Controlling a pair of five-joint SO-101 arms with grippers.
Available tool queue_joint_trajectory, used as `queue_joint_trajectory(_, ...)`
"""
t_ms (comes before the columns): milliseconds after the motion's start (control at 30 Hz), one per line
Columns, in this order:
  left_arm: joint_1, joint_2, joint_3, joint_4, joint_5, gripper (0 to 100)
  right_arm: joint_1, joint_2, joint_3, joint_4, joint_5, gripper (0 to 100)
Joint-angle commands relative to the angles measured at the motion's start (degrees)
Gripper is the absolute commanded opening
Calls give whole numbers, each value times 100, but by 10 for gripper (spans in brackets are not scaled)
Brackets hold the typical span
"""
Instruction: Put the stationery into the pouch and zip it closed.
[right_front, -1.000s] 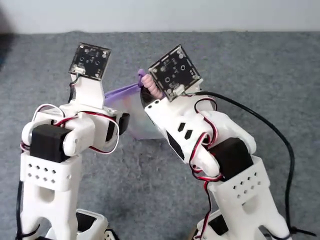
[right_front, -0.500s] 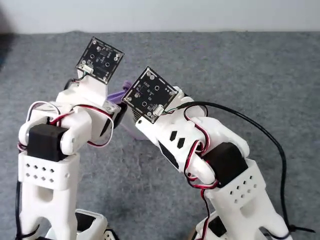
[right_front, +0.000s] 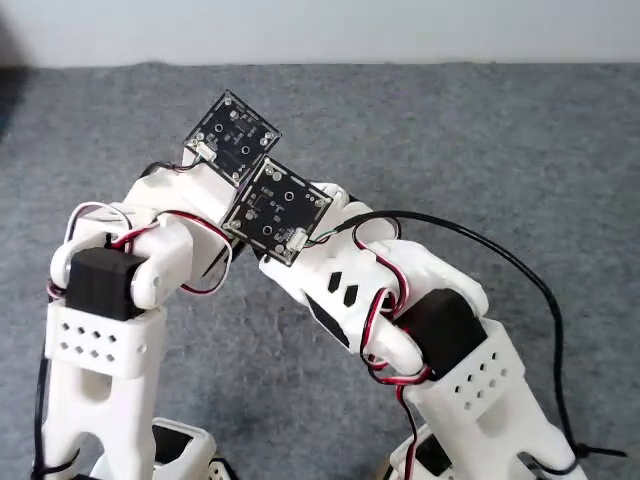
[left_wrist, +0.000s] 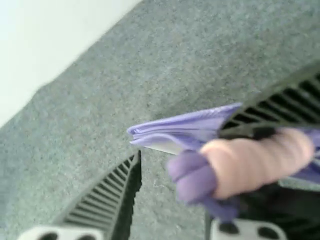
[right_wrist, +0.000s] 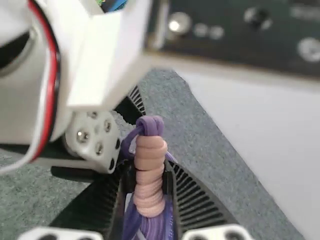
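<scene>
Where grey table felt (right_front: 500, 130) met a white wall (right_front: 320, 30): two arms, left arm (right_front: 160, 250) and right arm (right_front: 400, 290), stood wrist against wrist, one overlapping the other. One purple pouch (left_wrist: 185, 125) showed edge-on over the felt, close by both claws. One pink coiled zip pull (right_wrist: 149, 170) on purple cord was pinched tight in the right claw (right_wrist: 147, 200) and blocked the left claw (left_wrist: 172, 210), whose grip could not be told.

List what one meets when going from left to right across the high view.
left arm's black motor block → upper camera board → lower camera board → right arm's black motor block → black cable
</scene>
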Motion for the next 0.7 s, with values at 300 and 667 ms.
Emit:
queue_joint_trajectory(300,-387,-290,110,-343,202,185,716,48,360,-602,-9,8)
queue_joint_trajectory(667,-1275,-1240,119,-308,1187,186,1991,1288,-316,-1824,-914,8)
